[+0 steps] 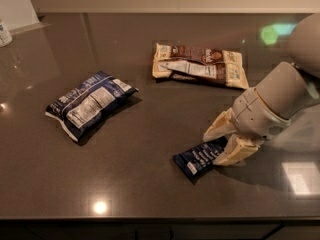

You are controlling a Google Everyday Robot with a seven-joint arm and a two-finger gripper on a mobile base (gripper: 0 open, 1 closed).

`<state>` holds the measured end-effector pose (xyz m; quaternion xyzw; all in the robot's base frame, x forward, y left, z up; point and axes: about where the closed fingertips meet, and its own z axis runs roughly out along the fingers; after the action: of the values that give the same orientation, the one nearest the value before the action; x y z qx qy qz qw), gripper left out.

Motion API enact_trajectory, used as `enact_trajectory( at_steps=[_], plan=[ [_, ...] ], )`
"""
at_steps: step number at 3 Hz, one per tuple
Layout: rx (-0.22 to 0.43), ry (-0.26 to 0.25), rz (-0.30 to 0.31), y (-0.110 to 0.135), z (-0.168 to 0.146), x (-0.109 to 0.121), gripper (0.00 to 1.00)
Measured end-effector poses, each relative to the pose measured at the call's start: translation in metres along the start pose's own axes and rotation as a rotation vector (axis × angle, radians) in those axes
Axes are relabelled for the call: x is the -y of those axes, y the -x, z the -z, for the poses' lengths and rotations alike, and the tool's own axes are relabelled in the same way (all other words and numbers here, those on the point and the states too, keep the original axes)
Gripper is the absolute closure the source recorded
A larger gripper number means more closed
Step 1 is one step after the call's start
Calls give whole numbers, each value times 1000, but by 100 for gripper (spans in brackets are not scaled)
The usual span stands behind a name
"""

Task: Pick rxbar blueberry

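rxbar blueberry [196,160] right end hidden behind pincer [214,149]; arm [280,96] cut off at right edge.

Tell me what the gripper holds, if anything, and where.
Cannot be told: the gripper is at the right end of the rxbar blueberry, which lies on the countertop, but no firm hold shows.

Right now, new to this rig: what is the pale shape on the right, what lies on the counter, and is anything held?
The pale shape is the robot's single arm; its two-finger gripper sits low at the counter's right front. One camera looks down on the dark counter; where it is mounted is unknown. A blue-and-white chip bag lies left, a brown-and-cream package at the back. The small navy rxbar blueberry lies flat, its right end between the gripper's open fingers. Nothing is lifted yet.
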<state>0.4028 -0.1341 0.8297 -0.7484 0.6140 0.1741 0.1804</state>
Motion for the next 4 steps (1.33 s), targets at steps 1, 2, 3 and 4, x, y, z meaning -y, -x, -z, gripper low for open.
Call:
enact_trajectory(
  at_steps=[1,2,3,4],
  plan=[
    [8,-17,-7,-1,7,1,88],
    [20,-48,-15,4,18,6,100],
    [29,-86,-18,18,34,16,100],
    [38,-125,-24,34,50,29,100]
  ],
)
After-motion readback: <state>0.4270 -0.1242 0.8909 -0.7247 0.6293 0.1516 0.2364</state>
